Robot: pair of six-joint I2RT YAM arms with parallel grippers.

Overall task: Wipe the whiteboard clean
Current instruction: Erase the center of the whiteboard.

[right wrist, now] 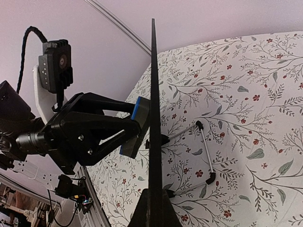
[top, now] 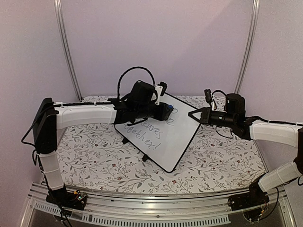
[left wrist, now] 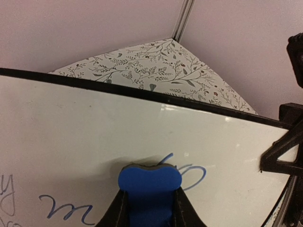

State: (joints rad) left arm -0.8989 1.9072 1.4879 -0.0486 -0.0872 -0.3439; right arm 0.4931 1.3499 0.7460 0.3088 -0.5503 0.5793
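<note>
top view: the left arm hides the upper left of the glossy white, black-framed rectangular whiteboard [top: 165, 137], propped at a tilt on the floral-printed tablecloth [top: 94, 156]. its looping handwriting [top: 149, 138] is partly covered and hard to read. left gripper [top: 165, 112]: jaws narrow, clamping a small blue rounded eraser [left wrist: 149, 182] against the board face. right gripper [top: 195, 116]: jaws pinched on the board's right corner. its wrist view shows the board edge-on, with a thin wire stand [right wrist: 204, 150] behind.
</note>
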